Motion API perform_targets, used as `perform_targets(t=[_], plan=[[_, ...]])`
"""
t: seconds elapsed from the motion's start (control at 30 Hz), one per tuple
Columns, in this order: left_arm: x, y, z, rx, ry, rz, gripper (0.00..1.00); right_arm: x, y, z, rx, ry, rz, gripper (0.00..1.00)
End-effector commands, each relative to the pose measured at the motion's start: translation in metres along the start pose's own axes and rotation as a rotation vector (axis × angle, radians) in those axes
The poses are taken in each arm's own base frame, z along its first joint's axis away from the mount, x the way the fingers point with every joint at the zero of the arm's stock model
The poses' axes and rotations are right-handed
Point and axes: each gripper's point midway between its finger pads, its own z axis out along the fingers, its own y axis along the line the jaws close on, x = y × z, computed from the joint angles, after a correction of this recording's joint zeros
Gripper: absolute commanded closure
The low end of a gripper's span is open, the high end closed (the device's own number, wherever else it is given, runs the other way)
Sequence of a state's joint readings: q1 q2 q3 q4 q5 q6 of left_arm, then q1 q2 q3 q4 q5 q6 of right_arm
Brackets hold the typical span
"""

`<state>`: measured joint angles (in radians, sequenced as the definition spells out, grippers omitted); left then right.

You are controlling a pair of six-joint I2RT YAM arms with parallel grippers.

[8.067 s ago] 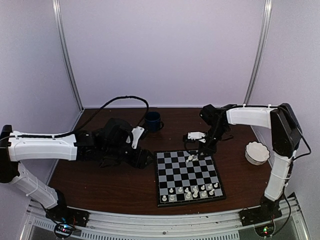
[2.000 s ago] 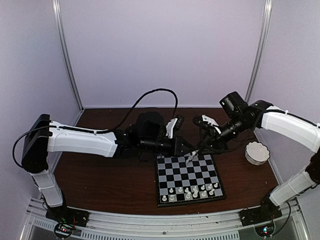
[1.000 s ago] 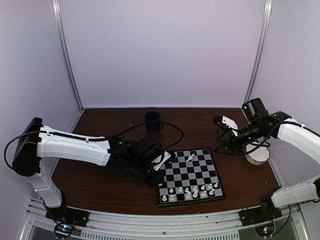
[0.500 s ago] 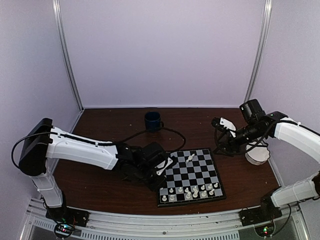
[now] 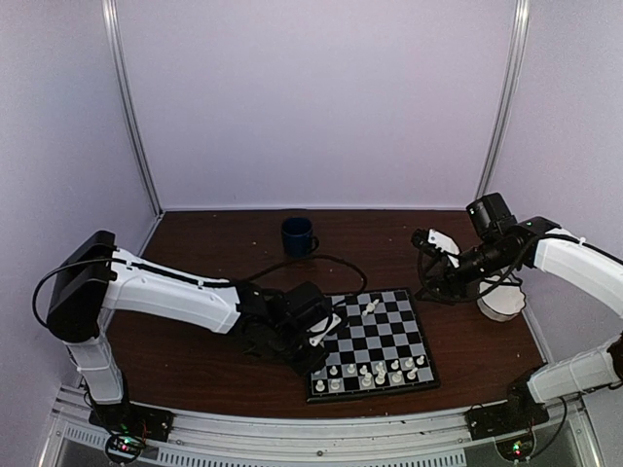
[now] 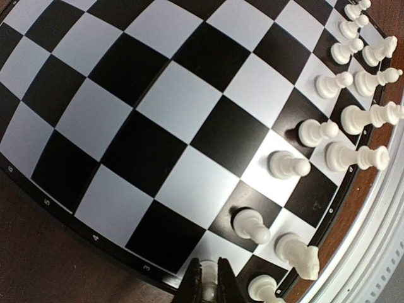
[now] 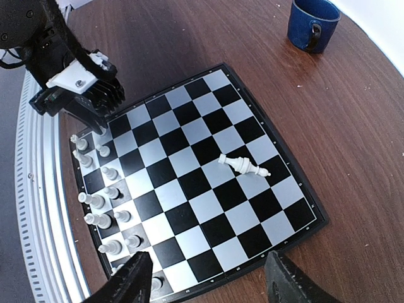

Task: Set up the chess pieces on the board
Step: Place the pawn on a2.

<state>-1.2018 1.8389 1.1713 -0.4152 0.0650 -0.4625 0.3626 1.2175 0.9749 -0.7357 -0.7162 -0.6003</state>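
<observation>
One dark counter (image 5: 195,253) carries the board (image 5: 375,331) at near centre. My right tool (image 7: 208,268) hangs spread wide and empty off its far right. My left tool (image 6: 208,284), nearly closed, pinches a chess piece (image 6: 209,294) over its near left corner. Other chess pieces (image 5: 380,372) line its near edge.

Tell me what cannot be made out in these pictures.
- Left gripper, left wrist view: bottom edge cuts it off; whether it holds a piece is unclear.
- Bowl, top view: right arm covers part; contents unseen.
- Pieces, top view: too small to tell kinds.
</observation>
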Motion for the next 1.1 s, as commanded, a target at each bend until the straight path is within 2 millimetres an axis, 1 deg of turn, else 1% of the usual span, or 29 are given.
perform_targets(t=[0.0, 0.27, 0.57, 0.7, 0.83, 1.0, 1.07], plan=[[-0.014, -0.011, 0.0, 0.032, -0.037, 0.001, 0.92, 0.003, -0.002, 0.0, 0.013, -0.001, -0.011, 0.36], [-0.012, -0.016, 0.002, 0.041, -0.03, 0.011, 0.92, 0.003, -0.002, -0.001, 0.016, -0.001, -0.014, 0.36], [-0.01, -0.012, 0.001, 0.016, -0.019, 0.009, 0.83, 0.003, -0.002, -0.002, 0.017, -0.001, -0.013, 0.36], [-0.015, -0.012, -0.004, 0.009, -0.03, 0.016, 0.79, 0.003, -0.001, -0.001, 0.013, 0.0, -0.013, 0.35], [-0.031, -0.018, -0.016, 0.021, -0.076, 0.028, 0.73, 0.002, -0.001, -0.001, 0.012, -0.002, -0.013, 0.35], [-0.06, -0.024, -0.048, 0.012, -0.165, 0.053, 0.69, -0.005, -0.001, -0.005, -0.01, 0.012, -0.044, 0.34], [-0.07, -0.017, -0.063, -0.039, -0.215, 0.057, 0.68, -0.009, 0.001, -0.007, -0.045, 0.028, -0.084, 0.33]])
